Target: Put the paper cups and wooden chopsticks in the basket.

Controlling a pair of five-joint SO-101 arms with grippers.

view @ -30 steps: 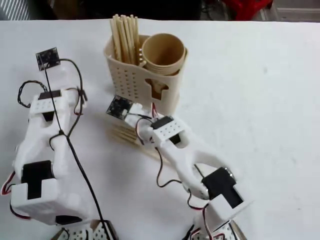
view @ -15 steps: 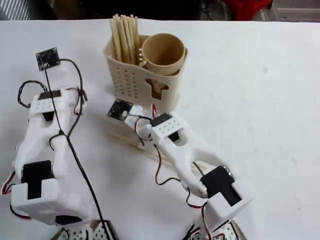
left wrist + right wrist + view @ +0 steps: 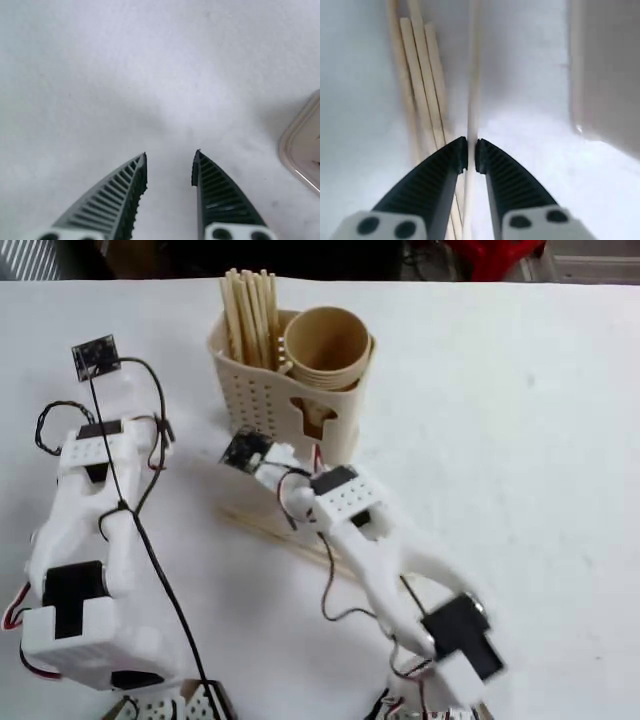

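Note:
A cream perforated basket (image 3: 290, 405) stands at the table's far middle and holds a bundle of wooden chopsticks (image 3: 250, 315) and stacked paper cups (image 3: 327, 345). My right arm (image 3: 345, 502) is just in front of the basket. In its wrist view my right gripper (image 3: 471, 147) is shut on a single chopstick (image 3: 472, 75), which runs straight ahead from the jaws. Several more chopsticks (image 3: 420, 95) lie on the table beside it; the same loose chopsticks (image 3: 272, 530) show beneath the arm. My left gripper (image 3: 170, 160) is open over bare table.
The left arm (image 3: 90, 530) lies along the table's left side with its cable trailing over it. A corner of the basket (image 3: 302, 150) shows in the left wrist view. The basket wall (image 3: 605, 75) stands close beside the right gripper. White table stretches to the right.
The right arm has shifted back and to the right and risen a little, uncovering more of the loose chopsticks beneath it. The left arm has not moved.

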